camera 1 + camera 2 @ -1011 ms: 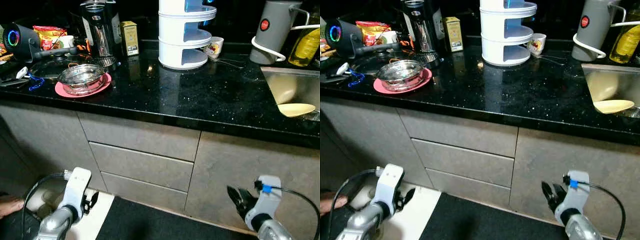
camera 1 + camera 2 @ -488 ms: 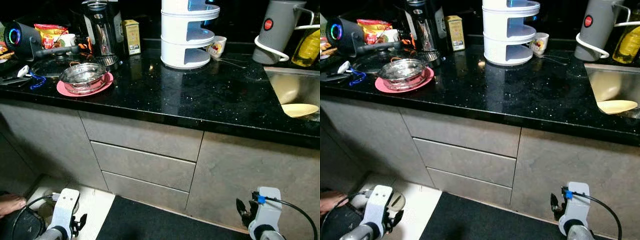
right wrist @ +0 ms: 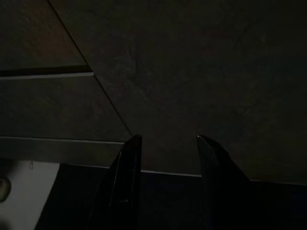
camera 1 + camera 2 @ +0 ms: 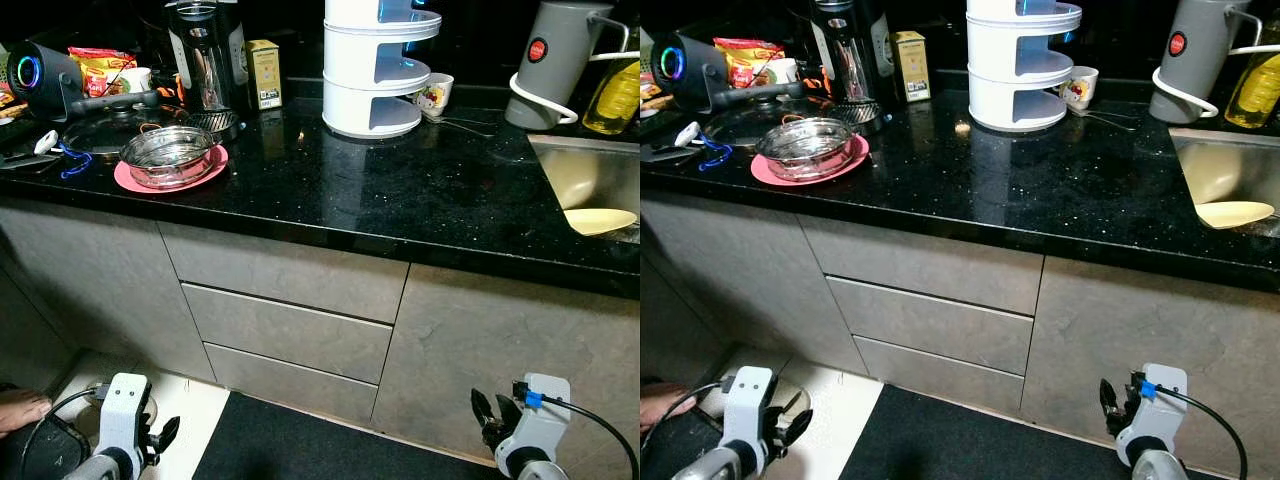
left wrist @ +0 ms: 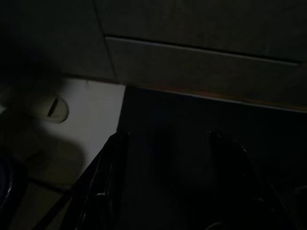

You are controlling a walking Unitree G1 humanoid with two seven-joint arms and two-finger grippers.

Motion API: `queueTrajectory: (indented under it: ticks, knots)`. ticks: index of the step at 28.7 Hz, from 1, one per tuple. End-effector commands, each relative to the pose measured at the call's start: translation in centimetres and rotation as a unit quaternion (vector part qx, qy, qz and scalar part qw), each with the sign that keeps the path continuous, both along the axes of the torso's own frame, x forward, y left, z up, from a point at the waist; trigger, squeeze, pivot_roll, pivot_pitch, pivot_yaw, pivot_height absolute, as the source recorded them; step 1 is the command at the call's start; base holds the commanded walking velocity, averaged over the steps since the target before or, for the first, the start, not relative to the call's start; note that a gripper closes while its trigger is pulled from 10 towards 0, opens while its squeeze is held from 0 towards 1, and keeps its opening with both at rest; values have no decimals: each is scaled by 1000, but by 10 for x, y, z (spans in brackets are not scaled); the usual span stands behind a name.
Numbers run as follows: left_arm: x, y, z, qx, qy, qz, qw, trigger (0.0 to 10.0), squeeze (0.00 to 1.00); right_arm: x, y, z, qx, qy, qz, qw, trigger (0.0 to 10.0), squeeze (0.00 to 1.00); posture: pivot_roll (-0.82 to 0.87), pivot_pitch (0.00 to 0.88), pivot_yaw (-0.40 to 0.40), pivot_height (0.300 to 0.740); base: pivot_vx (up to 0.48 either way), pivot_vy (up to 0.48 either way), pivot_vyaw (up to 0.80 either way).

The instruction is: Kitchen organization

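A steel bowl sits on a pink plate at the left of the black granite counter. A white tiered rack stands at the back middle, with a painted mug beside it. A yellow plate lies in the sink. My left gripper hangs low over the floor at the left, open and holding nothing; in the left wrist view it points at the dark mat. My right gripper hangs low before the cabinet, open and holding nothing, facing the cabinet front in the right wrist view.
A grey kettle and an oil bottle stand by the sink. A blender jug, yellow box, speaker and pan lid crowd the back left. Drawers face me. A person's foot is at the lower left.
Both arms have dropped lower in front of the cabinets over the last second. The camera has shifted slightly; the things on the counter have stayed put.
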State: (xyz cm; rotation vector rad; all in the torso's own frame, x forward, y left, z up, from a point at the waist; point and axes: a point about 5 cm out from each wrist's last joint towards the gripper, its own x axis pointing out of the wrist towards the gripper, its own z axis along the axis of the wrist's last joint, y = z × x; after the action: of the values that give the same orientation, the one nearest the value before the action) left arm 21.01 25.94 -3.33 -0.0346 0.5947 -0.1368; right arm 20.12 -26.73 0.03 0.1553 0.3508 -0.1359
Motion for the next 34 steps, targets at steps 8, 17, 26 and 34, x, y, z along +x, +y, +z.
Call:
queueTrajectory:
  ticks: [8, 17, 26, 34]
  knots:
    - [-16, 22, 0, -9, 5, 9, 1000, 10000, 0, 0, -1, -1, 16, -13, -11, 1000, 10000, 0, -57, 0, 21, 740, 0, 0, 0]
    - [-22, 31, 0, -24, 11, 20, 999, 10000, 0, 1, -2, -2, 21, -16, -12, 1000, 10000, 0, -55, 0, 18, 740, 0, 0, 0]
    - [-23, 28, -2, -43, 7, 23, 999, 10000, 0, 0, -4, -1, 23, -19, -14, 999, 10000, 0, -54, 7, 16, 740, 0, 0, 0]
    - [-19, 27, -1, -51, 5, 23, 998, 10000, 0, 0, -4, -2, 26, -20, -15, 999, 10000, 0, -55, 8, 18, 740, 0, 0, 0]
